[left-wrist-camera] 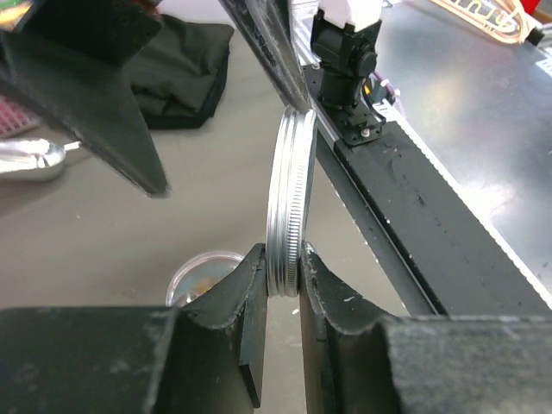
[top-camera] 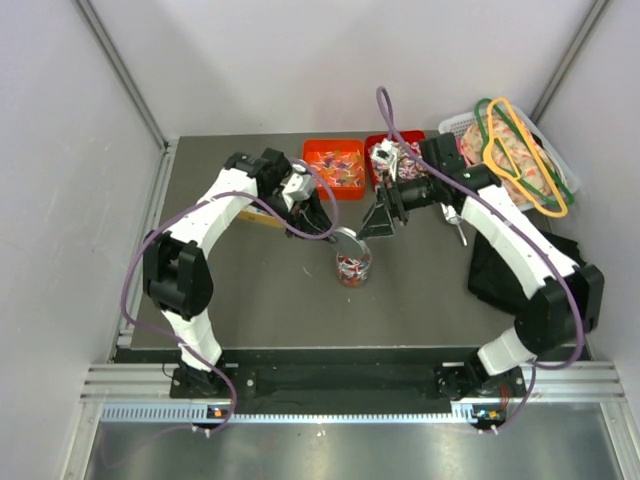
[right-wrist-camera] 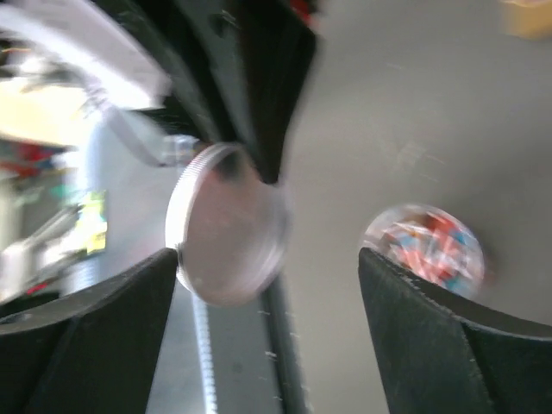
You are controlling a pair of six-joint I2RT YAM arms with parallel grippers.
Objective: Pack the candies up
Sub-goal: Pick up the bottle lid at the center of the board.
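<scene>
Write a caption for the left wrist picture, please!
Left gripper pinches a silver screw lid on edge, the open clear jar just below.

We bend our left arm (top-camera: 190,250) with the elbow out to the left and the forearm reaching in toward the table's middle. Our left gripper (left-wrist-camera: 282,263) pinches a lid (left-wrist-camera: 289,198) edge-on, one finger on each face. Our right arm (top-camera: 510,250) mirrors it, with the elbow out to the right. Our right gripper (right-wrist-camera: 267,259) points at the left one, its jaws spread wide and gripping nothing.
</scene>
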